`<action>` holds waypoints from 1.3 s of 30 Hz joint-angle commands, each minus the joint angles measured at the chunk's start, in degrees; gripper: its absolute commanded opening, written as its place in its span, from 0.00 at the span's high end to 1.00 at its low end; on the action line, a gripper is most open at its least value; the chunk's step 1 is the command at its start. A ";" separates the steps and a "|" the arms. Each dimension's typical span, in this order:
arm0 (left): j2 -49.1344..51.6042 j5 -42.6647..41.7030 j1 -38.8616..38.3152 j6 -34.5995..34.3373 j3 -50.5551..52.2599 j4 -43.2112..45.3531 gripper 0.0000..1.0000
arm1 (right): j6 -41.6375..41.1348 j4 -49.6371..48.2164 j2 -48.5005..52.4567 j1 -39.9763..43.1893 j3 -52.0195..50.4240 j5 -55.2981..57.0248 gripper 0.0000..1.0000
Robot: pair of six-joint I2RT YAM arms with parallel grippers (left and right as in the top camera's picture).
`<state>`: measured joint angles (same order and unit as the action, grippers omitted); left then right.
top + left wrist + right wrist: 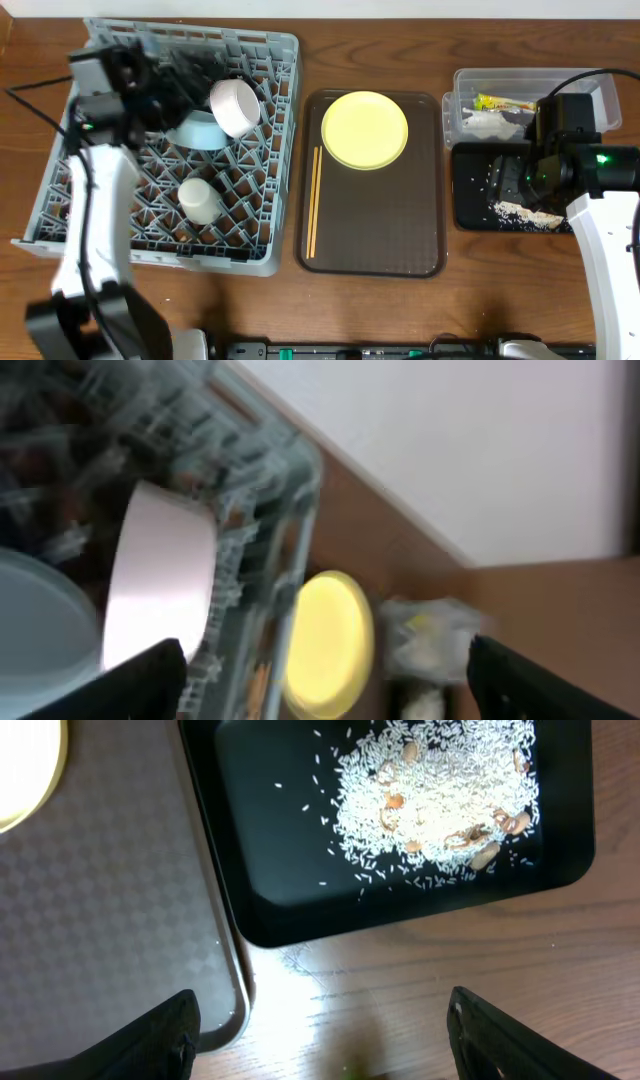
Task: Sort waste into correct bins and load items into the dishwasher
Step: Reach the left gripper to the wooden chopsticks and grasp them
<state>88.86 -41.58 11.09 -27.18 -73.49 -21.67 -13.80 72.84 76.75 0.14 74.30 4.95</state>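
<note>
Over grey rack (285,120), left fingers (140,685) spread wide by white bowl (235,107); right fingers (150,1040) parted above rice (440,790) in black tray (270,870)

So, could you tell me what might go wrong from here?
The white bowl lies on its side in the dish rack beside the light blue bowl; it could roll when the open left fingers pull away. The thin chopsticks lie flat on the brown tray and may slip from a pinch. The rice scraps sit loose in the shallow black tray under the right fingers; a bump could scatter them.
</note>
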 commanded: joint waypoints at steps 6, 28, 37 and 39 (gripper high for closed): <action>-10.80 36.65 -26.27 8.59 0.11 -15.76 0.10 | 0.59 0.04 -0.35 0.22 0.81 0.61 0.19; 19.21 36.48 -48.48 -5.07 0.20 -19.69 0.16 | 0.59 0.09 -0.35 0.22 0.81 0.59 0.03; 23.76 36.26 -48.52 -5.07 0.20 -19.39 0.16 | 0.59 0.26 -0.35 0.22 0.81 0.61 0.03; 24.44 36.26 -48.52 -5.07 0.22 -19.37 0.16 | 0.59 0.26 -0.35 0.22 0.81 0.61 0.03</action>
<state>111.83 -5.43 -37.41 -31.57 -73.56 -40.91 -13.21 72.90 76.75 0.14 74.30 4.95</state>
